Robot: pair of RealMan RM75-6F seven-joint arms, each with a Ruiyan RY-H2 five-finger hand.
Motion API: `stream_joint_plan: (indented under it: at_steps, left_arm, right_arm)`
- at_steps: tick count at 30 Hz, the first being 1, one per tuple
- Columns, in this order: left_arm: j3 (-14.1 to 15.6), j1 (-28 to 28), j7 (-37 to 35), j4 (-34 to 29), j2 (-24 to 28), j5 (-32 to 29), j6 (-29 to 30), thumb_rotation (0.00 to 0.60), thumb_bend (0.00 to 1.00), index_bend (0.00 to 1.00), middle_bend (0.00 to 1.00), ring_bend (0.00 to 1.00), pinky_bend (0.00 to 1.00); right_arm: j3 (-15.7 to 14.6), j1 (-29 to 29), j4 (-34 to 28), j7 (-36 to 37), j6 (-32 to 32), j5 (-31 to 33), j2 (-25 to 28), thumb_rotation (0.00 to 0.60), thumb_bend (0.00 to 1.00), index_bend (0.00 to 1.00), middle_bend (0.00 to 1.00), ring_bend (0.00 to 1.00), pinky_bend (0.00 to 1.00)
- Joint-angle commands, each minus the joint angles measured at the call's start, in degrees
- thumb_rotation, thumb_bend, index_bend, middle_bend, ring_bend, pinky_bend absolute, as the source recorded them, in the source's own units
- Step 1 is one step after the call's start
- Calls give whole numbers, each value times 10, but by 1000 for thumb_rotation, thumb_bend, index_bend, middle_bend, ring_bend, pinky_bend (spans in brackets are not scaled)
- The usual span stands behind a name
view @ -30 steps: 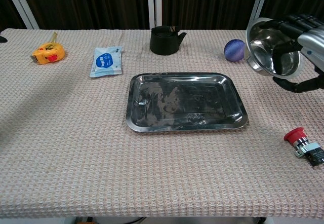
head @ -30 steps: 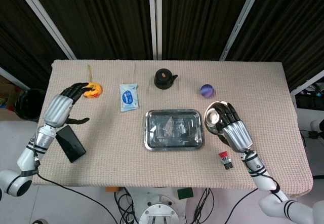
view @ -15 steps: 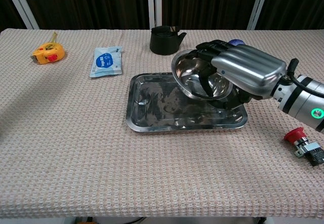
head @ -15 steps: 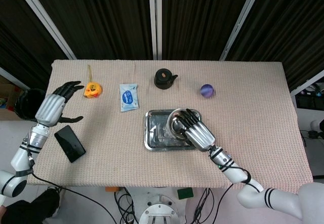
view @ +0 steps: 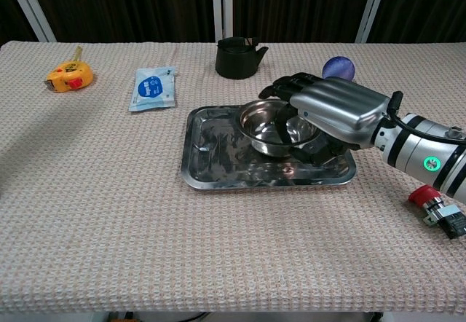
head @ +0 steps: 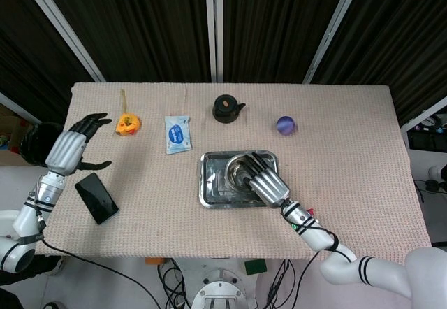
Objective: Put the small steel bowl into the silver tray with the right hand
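Both hands in view. Nearest, on tabletop [view: 109, 227]: red button [view: 435, 205], right. Right hand [view: 331, 111] over silver tray [view: 211, 173], fingers [view: 280, 87] curled on rim of small steel bowl [view: 266, 125]; bowl upright inside tray. Left hand [head: 68, 148] at left edge, fingers spread, holding nothing. Farther: tape measure [view: 67, 76], black pot [view: 237, 56], purple ball [view: 337, 67].

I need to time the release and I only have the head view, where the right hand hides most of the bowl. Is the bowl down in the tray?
Observer: In the chest view the small steel bowl sits upright inside the silver tray.
Operator: Has the hand let go?
Observer: No, the right hand covers the bowl's right rim, fingers curled over the far edge.
Operator: Anything beside my forearm?
Observer: A red push button lies on the cloth to its right.
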Motion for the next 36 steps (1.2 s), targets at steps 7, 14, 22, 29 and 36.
stream_joint_plan:
  at_steps: [7,14,22,29,36]
  left_arm:
    - [-1,1,8,-7,1,3,5,600,60,174,108,92,202]
    - [3,23,37,-24,15,10,41,600,60,174,108,92,202]
    - [45,113,112,-10,13,9,120,600,59,173,108,89,201]
    - [95,205,102,36,4,-3,154,434,66,161,74,25,162]
    - [97,221,100,52,-1,23,182,422,87,123,72,25,151]
  right_arm:
    - [-8,-5,-28,12,25,-14,21,600,325,233,2,0,0]
    - [-38,-75,-114,25,180,-83,128,600,294,141,0,0,0]
    - [-41,-225,-76,139,375,-32,226,600,281,9,0,0,0]
    - [-56,-311,-26,233,330,86,248,600,288,0,0,0,0]
    - [-58,-324,-16,231,281,108,258,600,303,0,0,0,0]
